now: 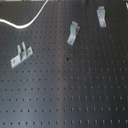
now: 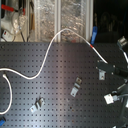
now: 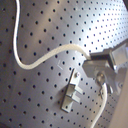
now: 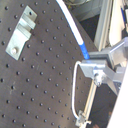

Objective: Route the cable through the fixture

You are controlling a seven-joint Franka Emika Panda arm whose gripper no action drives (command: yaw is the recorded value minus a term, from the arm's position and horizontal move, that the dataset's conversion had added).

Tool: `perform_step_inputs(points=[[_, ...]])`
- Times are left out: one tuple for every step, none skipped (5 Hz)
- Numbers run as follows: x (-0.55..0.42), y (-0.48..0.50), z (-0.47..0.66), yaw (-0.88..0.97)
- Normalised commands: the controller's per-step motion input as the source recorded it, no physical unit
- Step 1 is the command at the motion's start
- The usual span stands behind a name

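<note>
The white cable [image 2: 46,59] curves over the black perforated board from the second exterior view's left up to its red-taped end. My gripper [image 2: 94,42] is shut on that end, and the cable runs into the fingers in both wrist views [image 3: 50,54] [image 4: 75,31]. My gripper also shows in the first wrist view [image 3: 96,61] and the second wrist view [image 4: 93,63]. Three small metal brackets stand on the board [image 2: 37,105] [image 2: 76,88] [image 2: 101,70]; the first exterior view shows them too [image 1: 20,55] [image 1: 73,32] [image 1: 101,16]. The cable [image 1: 25,22] passes through none of them.
Dark bars and a white block [image 2: 108,99] reach in from the second exterior view's right edge. Shelving and clutter [image 2: 15,20] stand behind the board's far edge. A thin white lead [image 4: 75,95] hangs beside the gripper.
</note>
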Motion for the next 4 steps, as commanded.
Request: perform_step_inputs(points=[[0.0, -0.001, 0.02, 0.0], [-0.059, 0.007, 0.36, 0.0], [-0.039, 0.006, 0.43, 0.0], [-0.099, 0.034, 0.45, 0.0]])
